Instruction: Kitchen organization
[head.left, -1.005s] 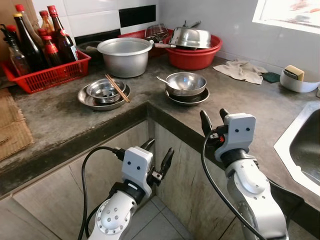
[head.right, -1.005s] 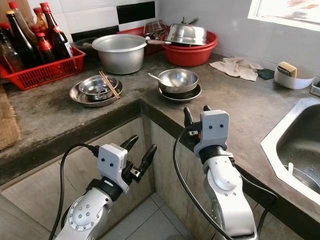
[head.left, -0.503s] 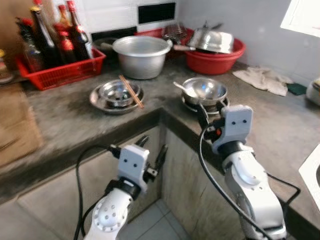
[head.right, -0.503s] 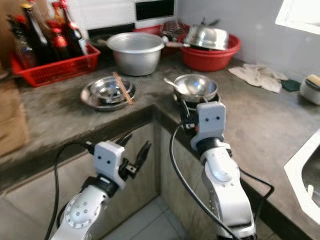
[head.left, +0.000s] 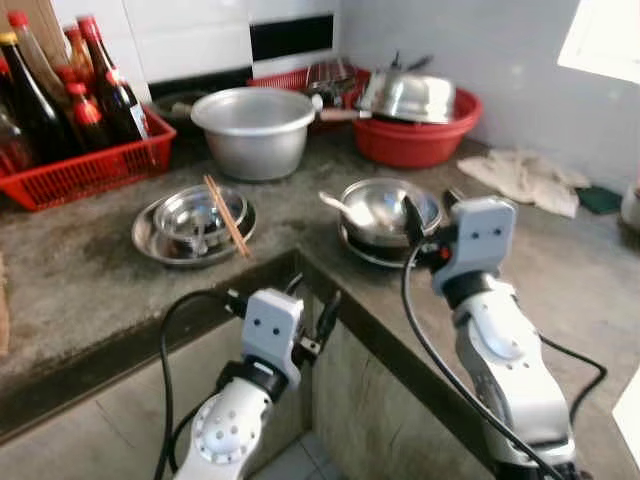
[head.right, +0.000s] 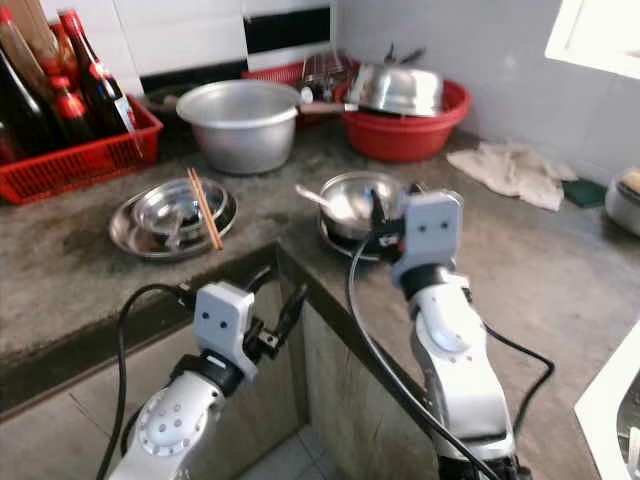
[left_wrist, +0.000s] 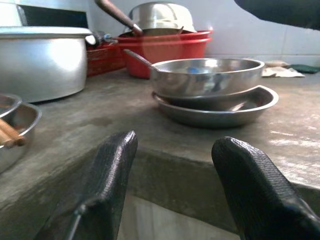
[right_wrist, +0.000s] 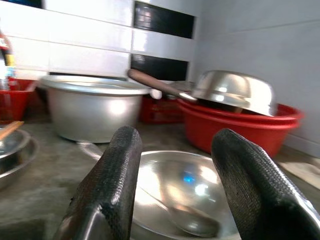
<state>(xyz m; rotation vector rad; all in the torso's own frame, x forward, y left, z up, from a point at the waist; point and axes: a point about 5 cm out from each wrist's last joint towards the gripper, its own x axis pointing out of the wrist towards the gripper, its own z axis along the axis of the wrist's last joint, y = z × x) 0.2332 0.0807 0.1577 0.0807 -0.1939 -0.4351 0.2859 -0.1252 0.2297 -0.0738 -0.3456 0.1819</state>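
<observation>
On desk near its corner: steel bowl with spoon, nested on a plate. Right hand just at its 5 o'clock rim, fingers apart. Likely light, rigid, slippery; grip the rim. Left hand spread, in front of desk edge.

You have a shiny steel bowl sitting upright on a shallow steel plate near the worktop's inner corner, with a spoon resting in it, handle leaning over the rim. Well apart to its left, a second bowl sits in a plate, chopsticks laid across.
</observation>
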